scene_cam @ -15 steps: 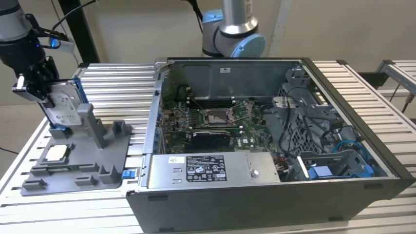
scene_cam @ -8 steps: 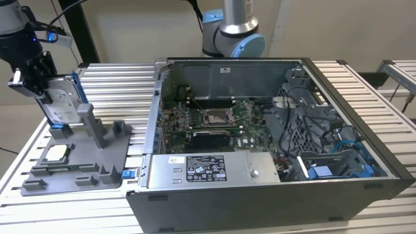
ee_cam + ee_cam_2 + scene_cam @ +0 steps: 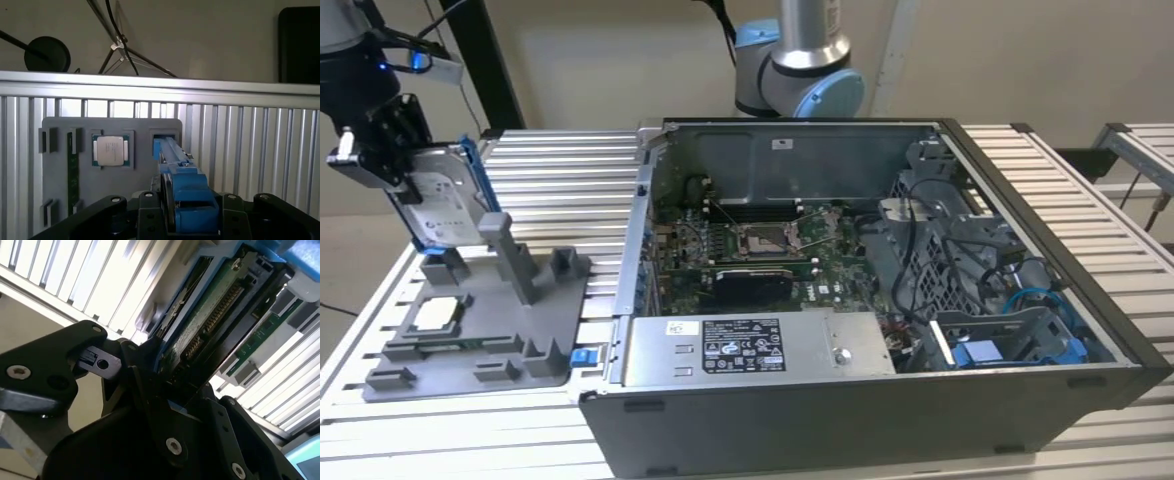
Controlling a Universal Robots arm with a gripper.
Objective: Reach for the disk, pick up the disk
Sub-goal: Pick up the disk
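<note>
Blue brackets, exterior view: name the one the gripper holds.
The one framing the disk, upright in the gripper at the grey tray; the other bracket sits inside the computer case.

Disk (image 3: 440,205): smooth silver-grey metal w/ slight sheen, matt white label, blue plastic carrier. Gripper (image 3: 190,212): matt black, shiny screw heads. Table (image 3: 560,160): ribbed bare metal, glossy. Tray (image 3: 540,320): matt grey plastic. PC case (image 3: 854,430): dark grey matt metal. 1 chip (image 3: 110,150): dull silver metal lid.
</note>
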